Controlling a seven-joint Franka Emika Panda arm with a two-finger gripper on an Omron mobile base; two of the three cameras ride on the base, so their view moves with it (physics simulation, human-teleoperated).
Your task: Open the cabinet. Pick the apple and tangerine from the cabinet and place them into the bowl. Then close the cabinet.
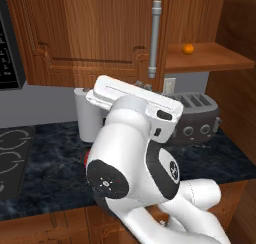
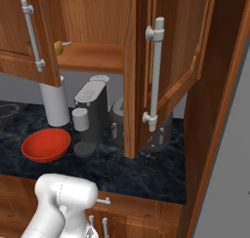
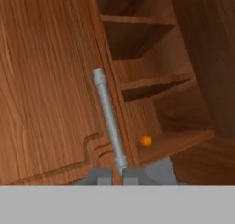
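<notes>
The reddish-brown wooden wall cabinet stands with its right door swung out over the dark marbled tabletop, the door's edge jutting forward near the wooden side wall on the right, and the left door partly open too. The bottom shelf behind the open doors lies exposed and reachable.

The small bright orange tangerine sits on that shelf towards its back. In the right base view a small yellow-green apple peeks past the left door's edge on the same shelf.

The claw is pinched narrow at the lower end of the left door's long silver bar handle; the tangerine lies beyond and right of it.

The wide glossy red bowl rests on the tabletop beside a white paper towel roll.
</notes>
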